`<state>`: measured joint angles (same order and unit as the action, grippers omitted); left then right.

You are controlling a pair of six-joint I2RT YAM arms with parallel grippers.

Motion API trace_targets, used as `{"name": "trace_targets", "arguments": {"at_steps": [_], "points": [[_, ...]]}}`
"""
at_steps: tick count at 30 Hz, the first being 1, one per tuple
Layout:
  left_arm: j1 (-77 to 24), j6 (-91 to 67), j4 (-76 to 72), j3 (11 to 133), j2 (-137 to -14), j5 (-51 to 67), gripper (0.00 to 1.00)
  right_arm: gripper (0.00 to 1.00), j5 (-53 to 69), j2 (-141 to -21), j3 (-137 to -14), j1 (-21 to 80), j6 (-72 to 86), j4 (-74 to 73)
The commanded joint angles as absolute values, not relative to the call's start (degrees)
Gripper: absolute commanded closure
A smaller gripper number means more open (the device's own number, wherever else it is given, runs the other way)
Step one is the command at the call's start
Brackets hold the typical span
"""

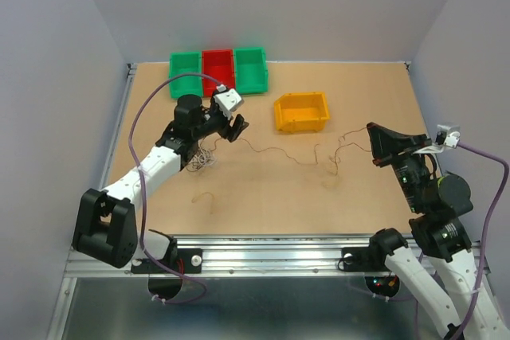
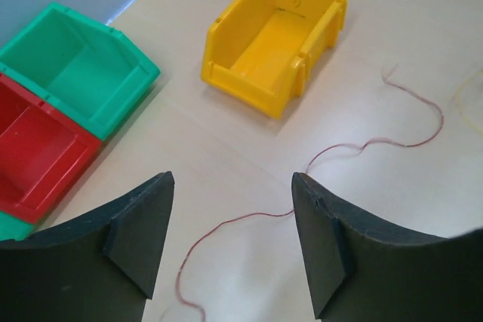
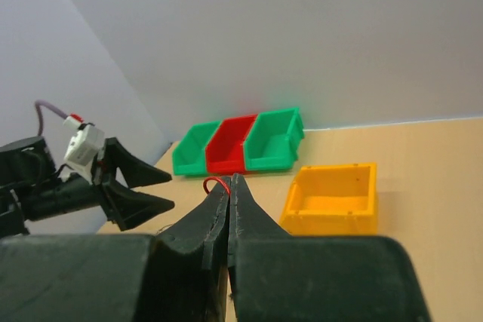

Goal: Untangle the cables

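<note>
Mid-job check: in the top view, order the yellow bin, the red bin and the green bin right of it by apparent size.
Largest: yellow bin.
Then red bin and green bin: they look about alike, so I won't rank them.

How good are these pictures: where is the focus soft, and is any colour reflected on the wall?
Top view: even light, soft shadows, red wire faint. Left wrist view: that wire and the yellow bin sharp, left gripper dark. Right wrist view: right gripper close and soft; faint red-green tint on the wall above the bins.
</note>
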<state>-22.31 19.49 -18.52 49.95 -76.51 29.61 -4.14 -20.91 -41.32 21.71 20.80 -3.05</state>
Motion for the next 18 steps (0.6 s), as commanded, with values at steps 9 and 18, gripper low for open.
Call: {"name": "trace_targets", "arguments": {"at_steps": [9,18], "points": [[-26.5,24.0,-21.1,46.7,-72.6,34.6,0.2,0.99,15.5,-22.7,-43.3,21.3,25.3,10.9],[-36.5,21.9,-33.0,43.3,-75.2,39.6,0.01,0.99,19.7,-28.2,-41.5,21.3,30.5,23.2]]}}
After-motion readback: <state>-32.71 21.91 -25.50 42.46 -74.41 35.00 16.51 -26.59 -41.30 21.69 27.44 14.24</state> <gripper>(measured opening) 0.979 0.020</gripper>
